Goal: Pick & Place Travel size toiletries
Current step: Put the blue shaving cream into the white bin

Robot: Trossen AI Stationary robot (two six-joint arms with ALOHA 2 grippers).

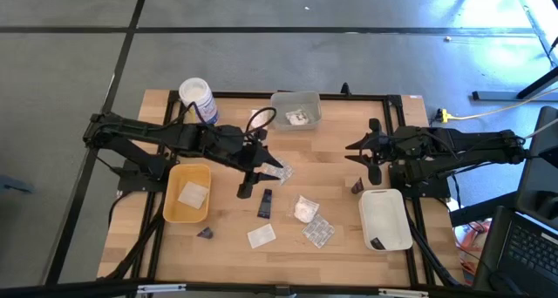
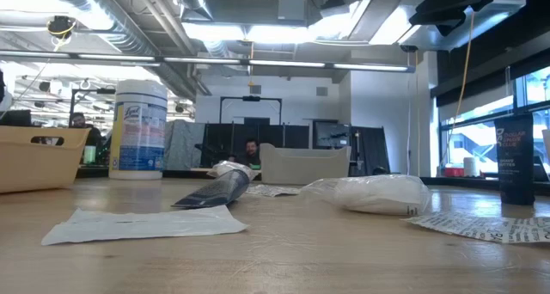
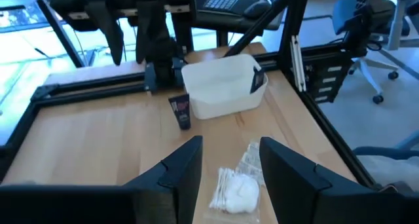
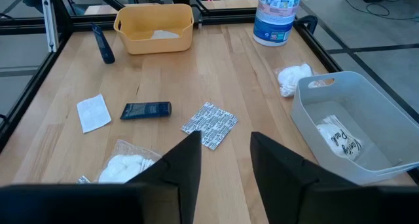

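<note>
A printed sachet (image 3: 237,192) is lying on the table (image 3: 85,139) just below the parted, empty fingers (image 3: 180,168) of the left gripper (image 3: 226,168). The right gripper (image 4: 222,160) is hovering released, with the printed sachet (image 4: 209,124) lying just ahead.

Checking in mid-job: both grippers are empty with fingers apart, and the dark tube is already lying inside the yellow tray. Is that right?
Not quite. The dark tube is not in the yellow tray; it lies on the bare table, as the high view shows. The tray holds only a flat white sachet. The rest stands: the left gripper and right gripper are empty with fingers apart.
</note>
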